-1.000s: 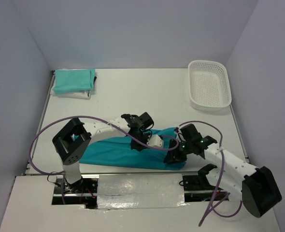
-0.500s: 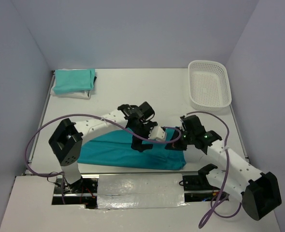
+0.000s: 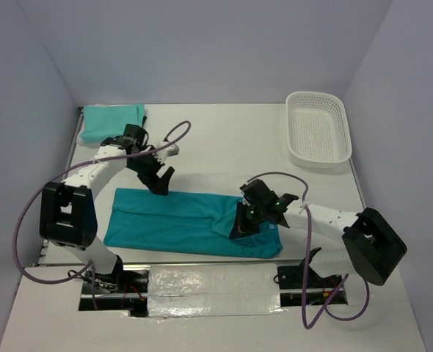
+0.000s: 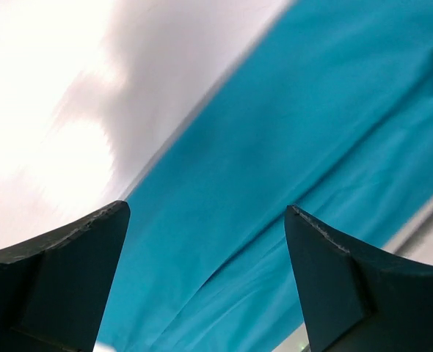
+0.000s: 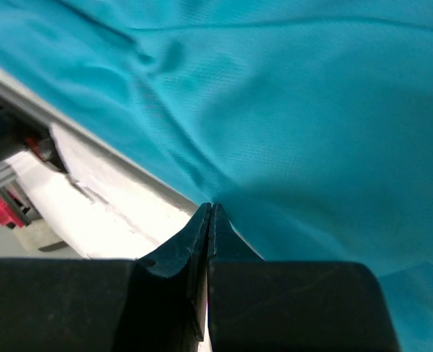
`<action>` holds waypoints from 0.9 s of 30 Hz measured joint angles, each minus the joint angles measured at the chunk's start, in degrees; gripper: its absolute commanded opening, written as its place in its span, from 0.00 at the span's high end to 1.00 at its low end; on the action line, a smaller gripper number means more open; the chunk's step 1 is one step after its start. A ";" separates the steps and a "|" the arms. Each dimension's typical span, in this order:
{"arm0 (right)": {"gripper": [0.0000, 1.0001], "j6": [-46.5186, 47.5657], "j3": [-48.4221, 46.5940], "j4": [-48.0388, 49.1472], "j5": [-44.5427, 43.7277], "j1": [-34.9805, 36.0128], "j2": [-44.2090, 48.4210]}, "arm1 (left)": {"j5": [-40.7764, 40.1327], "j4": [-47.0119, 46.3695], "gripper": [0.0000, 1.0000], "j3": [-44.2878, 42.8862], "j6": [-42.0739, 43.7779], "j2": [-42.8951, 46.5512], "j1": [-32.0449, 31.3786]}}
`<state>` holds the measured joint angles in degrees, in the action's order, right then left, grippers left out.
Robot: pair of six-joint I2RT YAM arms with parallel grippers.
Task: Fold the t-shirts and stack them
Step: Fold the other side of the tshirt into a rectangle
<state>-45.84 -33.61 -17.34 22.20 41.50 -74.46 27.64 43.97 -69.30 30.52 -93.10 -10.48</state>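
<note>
Top external: left tool (image 3: 160, 182) wide over teal t-shirt (image 3: 172, 221); right tool (image 3: 237, 231) closed.

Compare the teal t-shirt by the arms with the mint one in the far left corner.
The teal t-shirt lies as a long, wrinkled band; the mint t-shirt is a compact folded packet. Teal is the deeper colour, mint the paler. The right gripper sits shut at the teal one; no gripper touches the mint one. The teal one lies flat on the table, the mint one on a white folded cloth.
</note>
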 measured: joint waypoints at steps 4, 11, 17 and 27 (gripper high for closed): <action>1.00 -0.28 1.27 -1.11 -1.09 0.02 -0.37 | -3.96 -2.64 0.01 2.95 -3.69 2.16 5.88; 0.85 2.23 -4.39 -8.57 -3.69 0.04 -2.05 | -8.31 -5.62 0.01 3.28 -5.46 2.19 17.77; 0.39 -1.27 -7.39 -19.89 -9.79 -9.05 12.50 | -13.05 -6.32 0.01 0.52 -5.55 -0.17 21.33; 0.30 -5.35 11.13 -29.83 -12.74 -23.17 24.61 | -19.52 -11.08 0.01 1.18 -7.10 -8.13 21.44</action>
<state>-51.20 -22.48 -47.18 9.45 18.33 -49.84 8.12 32.88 -68.12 23.42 -101.23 10.96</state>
